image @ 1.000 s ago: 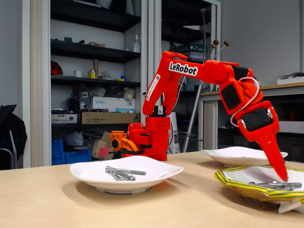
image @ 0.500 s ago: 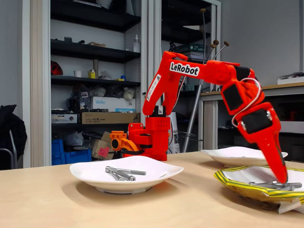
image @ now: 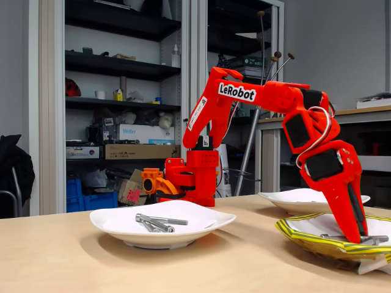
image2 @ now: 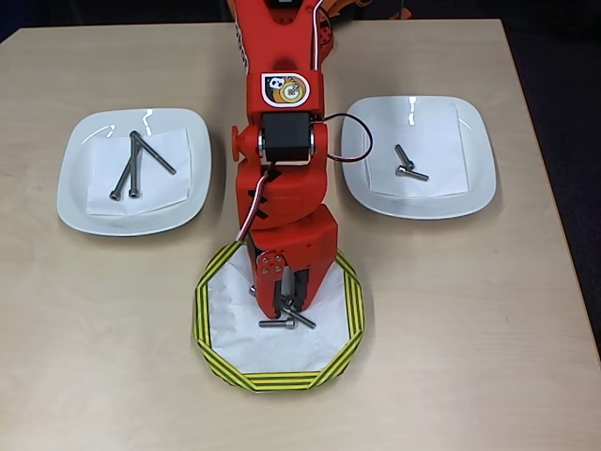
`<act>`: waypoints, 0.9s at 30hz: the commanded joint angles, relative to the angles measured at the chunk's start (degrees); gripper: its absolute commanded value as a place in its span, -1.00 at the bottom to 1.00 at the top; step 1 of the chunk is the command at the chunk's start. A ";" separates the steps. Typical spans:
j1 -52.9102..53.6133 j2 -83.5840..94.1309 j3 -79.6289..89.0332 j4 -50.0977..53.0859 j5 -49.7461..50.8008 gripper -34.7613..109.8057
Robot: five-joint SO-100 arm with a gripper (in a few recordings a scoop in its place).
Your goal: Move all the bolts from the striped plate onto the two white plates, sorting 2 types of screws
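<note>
The light wooden table fills the overhead view, and the red plastic robot arm reaches from the top centre of that frame down toward the lower middle. Its red two-finger gripper points down into the striped plate, a shallow octagonal paper-like plate with a white centre and a yellow and dark green rim, which sits in the lower centre of the overhead view and at the lower right of the fixed view. The fingers stand only slightly apart, with their tips down among the small silver-grey metal bolts on the striped plate; whether they are pinching one cannot be told, since the gripper body covers the contact point from above and the plate rim cuts it off from the side. The glossy white plate at the left holds three long slender bolts lying crossed. The glossy white plate at the right holds two short stubby bolts touching at an angle. In the fixed view that far plate is partly hidden behind the arm, and its contents cannot be made out.
</note>
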 commanded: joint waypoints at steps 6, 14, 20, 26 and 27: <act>-1.32 0.09 -6.24 6.59 3.60 -0.52; -0.62 2.90 -11.69 16.52 -1.85 -0.52; 2.20 7.56 -12.57 23.20 -6.94 -0.52; 5.27 11.16 -12.57 29.88 -11.43 -0.52; 5.80 11.60 -12.48 30.94 -12.04 -0.52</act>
